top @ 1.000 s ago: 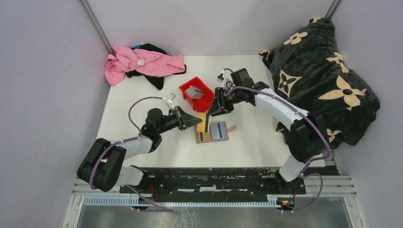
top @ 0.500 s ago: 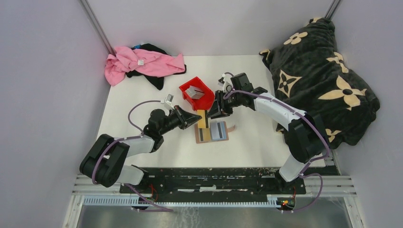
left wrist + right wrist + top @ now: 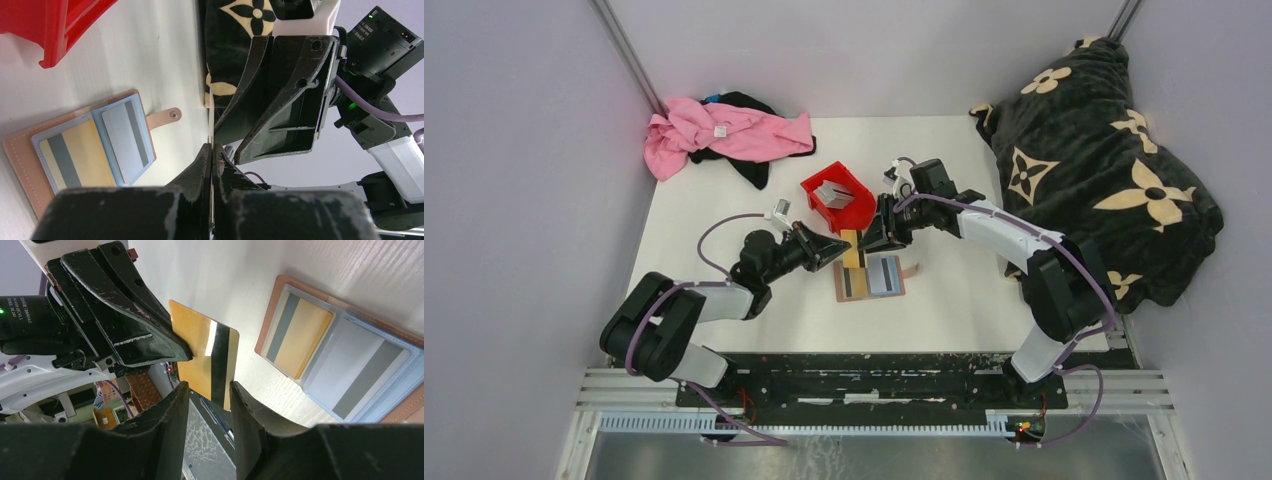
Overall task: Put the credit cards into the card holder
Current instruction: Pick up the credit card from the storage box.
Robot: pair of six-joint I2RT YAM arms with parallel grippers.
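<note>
Left gripper (image 3: 212,150): mine, clamped tight on one end of the gold card (image 3: 195,347), above the table (image 3: 724,200).
Gold card: held on edge, dark stripe across the far end, free end pointing at my right gripper (image 3: 208,387).
Right gripper: jaws part-way apart, nothing pinched. The card's striped end shows in the gap past the tips. Whether the fingers (image 3: 170,410) touch it I cannot tell.
Holder (image 3: 20,150): tan, lying open and flat on the table, just below both my grippers in the top view.
Holder, one pocket: yellow card (image 3: 75,155) with a grey stripe, seated.
Holder, other pocket: grey card (image 3: 127,135) with a dark stripe, seated.
Tab (image 3: 167,116): sticks out flat from the holder's edge, snap showing.
Red bin (image 3: 837,197): on the table just beyond the holder, something grey inside.
Pink cloth (image 3: 724,130): far left corner, over a dark garment.
Blanket (image 3: 1104,150): dark, flower pattern, heaped along the right side.
</note>
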